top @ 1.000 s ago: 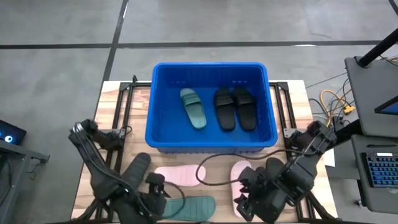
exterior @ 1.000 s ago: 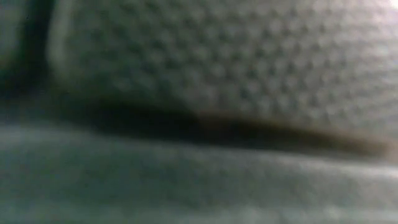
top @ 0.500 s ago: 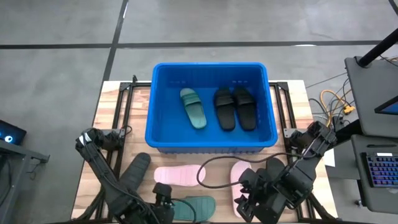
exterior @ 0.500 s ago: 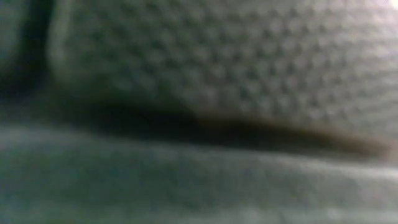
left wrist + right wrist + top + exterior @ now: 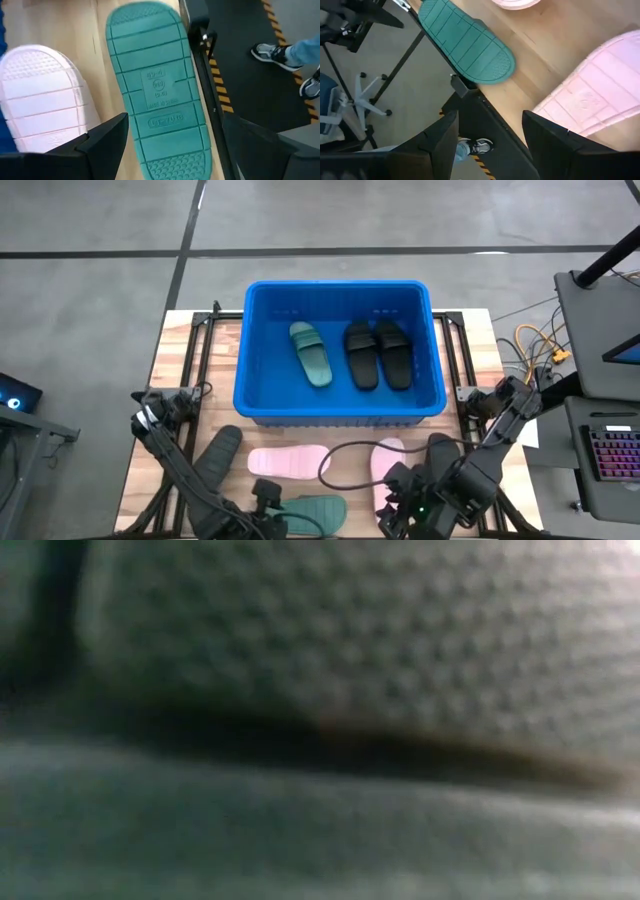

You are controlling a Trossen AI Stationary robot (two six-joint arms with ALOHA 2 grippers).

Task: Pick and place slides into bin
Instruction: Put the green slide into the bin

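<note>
The blue bin [image 5: 340, 408] stands at the table's far middle and holds one dark green slide [image 5: 311, 353] and two black slides [image 5: 379, 353]. On the table lie a charcoal slide [image 5: 216, 457], a pale pink slide [image 5: 285, 462], a dark green slide sole up [image 5: 318, 512] at the near edge, a second pink slide [image 5: 388, 463] and a dark slide [image 5: 441, 451]. My left gripper [image 5: 175, 150] is open, its fingers well above the green slide's end [image 5: 172, 160], not touching it. My right gripper [image 5: 490, 145] is open and empty beside the pink slide [image 5: 590, 100].
The low view is blocked by a blurred dotted surface [image 5: 350, 640] right at the lens. The table's near edge and a black frame rail [image 5: 205, 75] run beside the green slide. A person's shoes [image 5: 272, 52] stand on the floor beyond the edge.
My left arm has moved toward the table's near edge and a little toward the right, bringing its gripper closer to the green slide lying sole up. My right gripper has shifted slightly toward the near edge. The slides have stayed where they were.
</note>
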